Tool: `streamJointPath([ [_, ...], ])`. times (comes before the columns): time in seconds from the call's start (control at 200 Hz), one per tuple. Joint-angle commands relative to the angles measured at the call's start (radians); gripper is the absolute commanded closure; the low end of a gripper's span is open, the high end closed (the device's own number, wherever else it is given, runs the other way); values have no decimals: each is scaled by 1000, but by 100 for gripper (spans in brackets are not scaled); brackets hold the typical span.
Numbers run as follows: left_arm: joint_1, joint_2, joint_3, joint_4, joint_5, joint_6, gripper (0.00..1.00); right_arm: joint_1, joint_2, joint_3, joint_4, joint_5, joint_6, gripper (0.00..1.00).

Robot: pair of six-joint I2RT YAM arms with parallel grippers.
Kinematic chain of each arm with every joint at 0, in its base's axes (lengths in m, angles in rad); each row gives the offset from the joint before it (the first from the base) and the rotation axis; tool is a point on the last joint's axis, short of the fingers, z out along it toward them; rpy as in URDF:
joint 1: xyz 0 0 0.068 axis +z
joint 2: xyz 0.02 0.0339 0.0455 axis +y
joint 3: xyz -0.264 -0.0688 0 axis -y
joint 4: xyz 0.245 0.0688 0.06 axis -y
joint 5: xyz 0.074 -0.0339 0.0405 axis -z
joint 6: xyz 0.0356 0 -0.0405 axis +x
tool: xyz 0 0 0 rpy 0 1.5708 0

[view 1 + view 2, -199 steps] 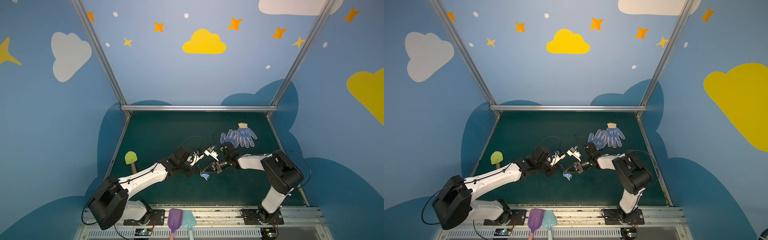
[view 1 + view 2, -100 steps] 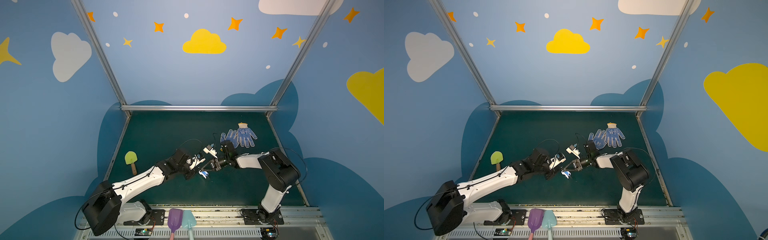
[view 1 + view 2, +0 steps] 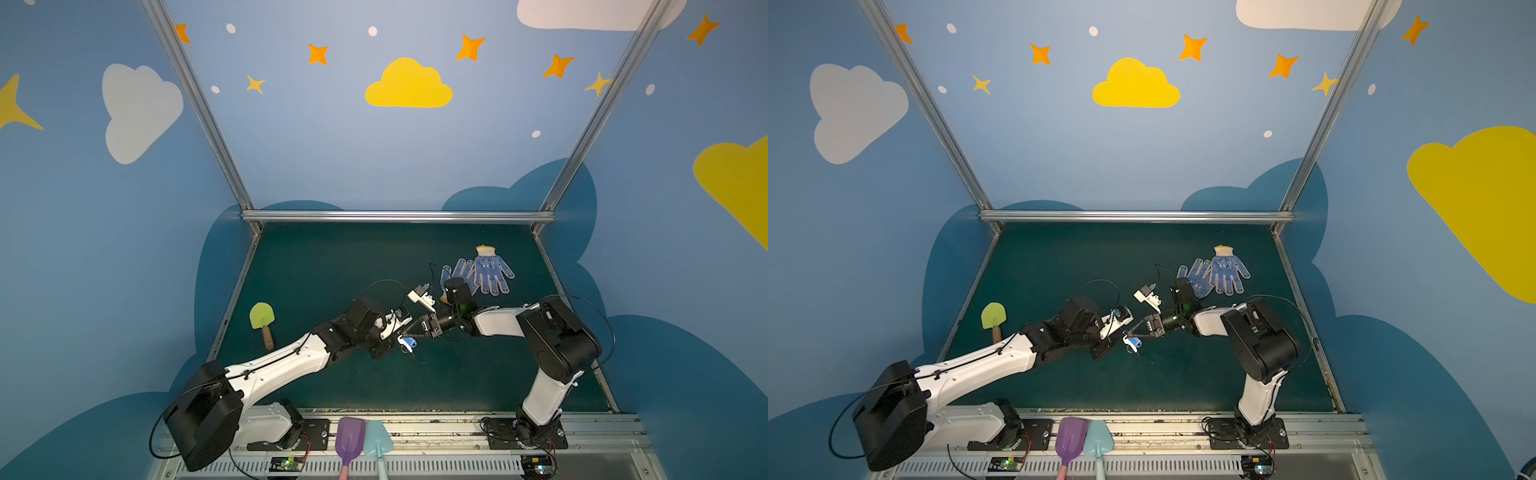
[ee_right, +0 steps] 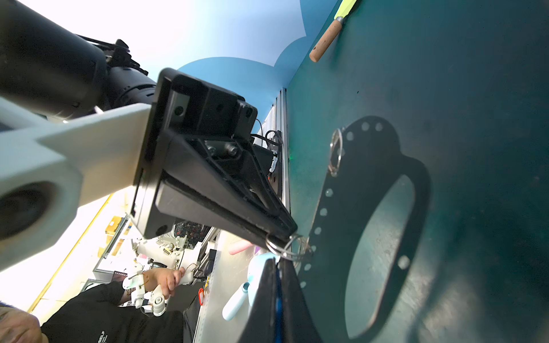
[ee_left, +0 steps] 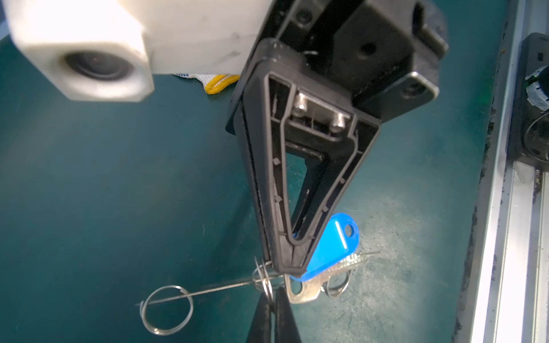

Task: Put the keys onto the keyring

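Two keys [image 5: 326,255], silver and blue-headed, apparently ringed together

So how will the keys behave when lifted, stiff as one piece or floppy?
Probably floppy: the keys are a silver key and blue tag seemingly joined only by a thin ring, so they'd swing. Likely light, being flat and thin. Shiny smooth metal may slip under a pinch.

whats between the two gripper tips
Small metal rings at the edge of the keyring plate, keys right beside them; the left wrist view shows it.
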Motion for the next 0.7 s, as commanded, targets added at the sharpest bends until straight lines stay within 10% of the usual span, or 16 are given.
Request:
streamJointPath([
  [0.0, -12, -10, -7, -28, 21, 18, 96, -16, -19, -12, 75, 29, 29, 100],
  [0.696, -16, 6, -1, -42, 2, 4, 96, -33, -62, -74, 267, 48, 130, 100],
])
